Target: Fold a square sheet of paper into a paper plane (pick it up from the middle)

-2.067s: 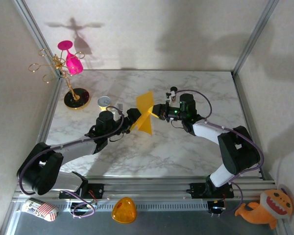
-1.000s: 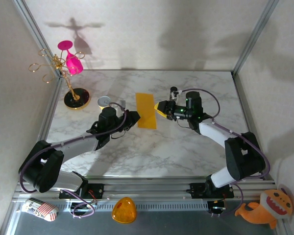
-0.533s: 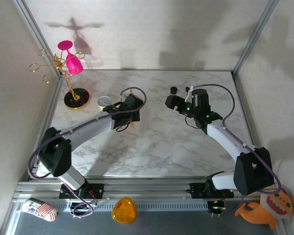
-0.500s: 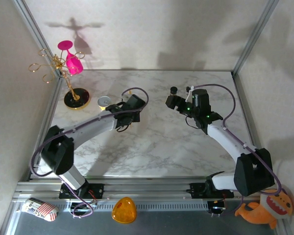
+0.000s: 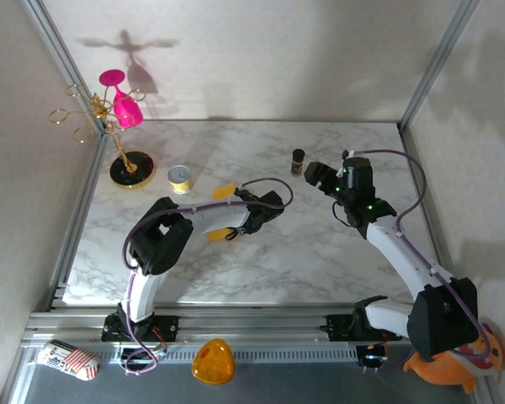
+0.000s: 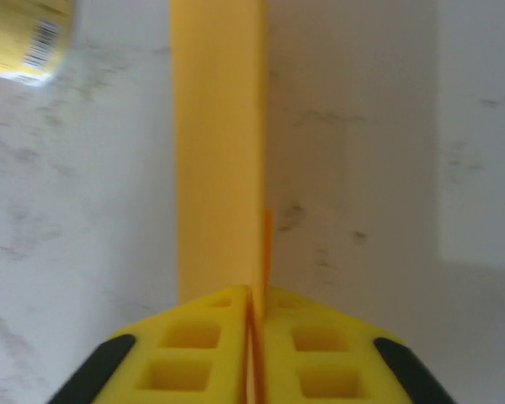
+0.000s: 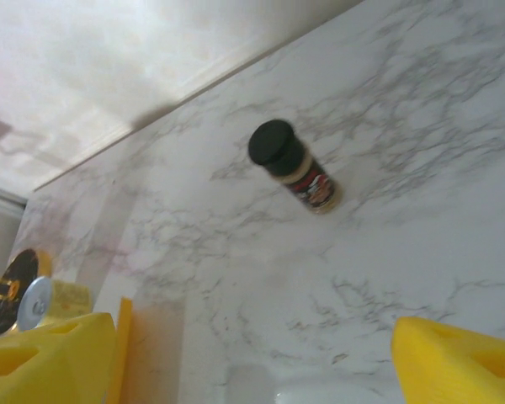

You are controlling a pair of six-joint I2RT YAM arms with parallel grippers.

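Note:
The square sheet of paper (image 6: pixel 217 151) is folded into a narrow orange-yellow strip that runs straight away from my left gripper (image 6: pixel 252 295). The yellow jaws are shut on its near end, and a thin orange edge shows in the seam. From above, bits of the paper (image 5: pixel 225 191) show on either side of the left arm, with the left gripper (image 5: pixel 254 209) near the table's middle. My right gripper (image 7: pixel 252 370) stands wide open over bare marble with nothing between its fingers. It (image 5: pixel 316 174) is off to the right, apart from the paper's edge (image 7: pixel 122 349).
A small dark-capped spice jar (image 5: pixel 298 160) stands just left of the right gripper. A yellow round tin (image 5: pixel 179 177) sits at the back left, near a gold rack with a pink glass (image 5: pixel 118 109). An orange dome (image 5: pixel 213 362) and a plush toy (image 5: pixel 454 358) lie beyond the front rail.
The right gripper let go of the paper, opened wide and pulled back to the right. The left arm turned the paper and lowered it, its elbow now bent sharply.

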